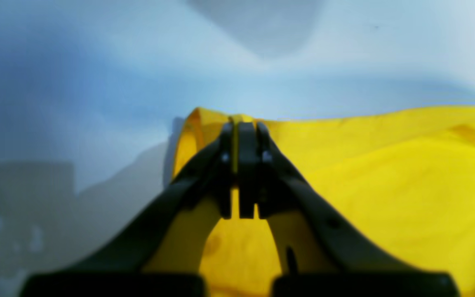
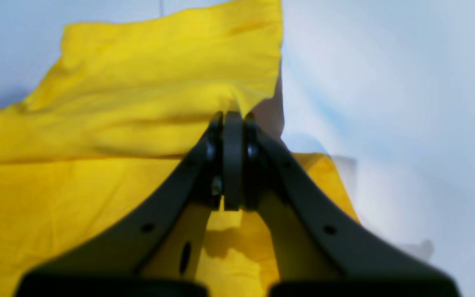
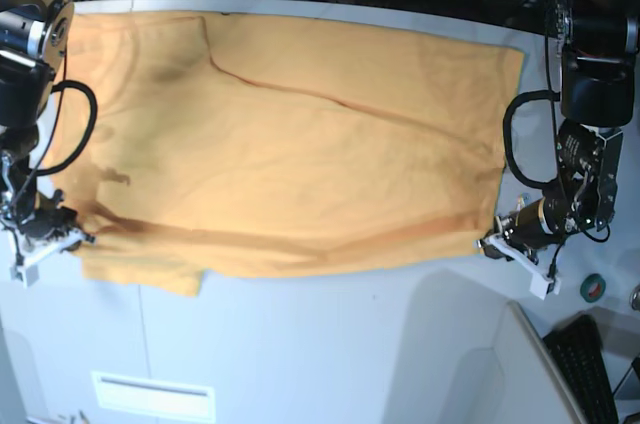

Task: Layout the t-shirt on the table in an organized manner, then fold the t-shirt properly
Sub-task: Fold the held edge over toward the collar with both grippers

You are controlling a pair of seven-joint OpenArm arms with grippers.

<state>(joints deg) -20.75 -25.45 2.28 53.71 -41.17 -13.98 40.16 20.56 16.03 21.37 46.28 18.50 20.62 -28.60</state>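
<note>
The t-shirt (image 3: pixel 300 144) is soft matt creased cloth; the table (image 3: pixel 330 344) looks smooth, faintly glossy.

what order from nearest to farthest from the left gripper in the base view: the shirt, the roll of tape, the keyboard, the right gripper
1. t-shirt: its near corner is pinched in the left gripper, on the view's right.
2. roll of tape: just past that gripper, by the right edge.
3. keyboard: lower right corner.
4. right gripper: across the table, far left.
</note>
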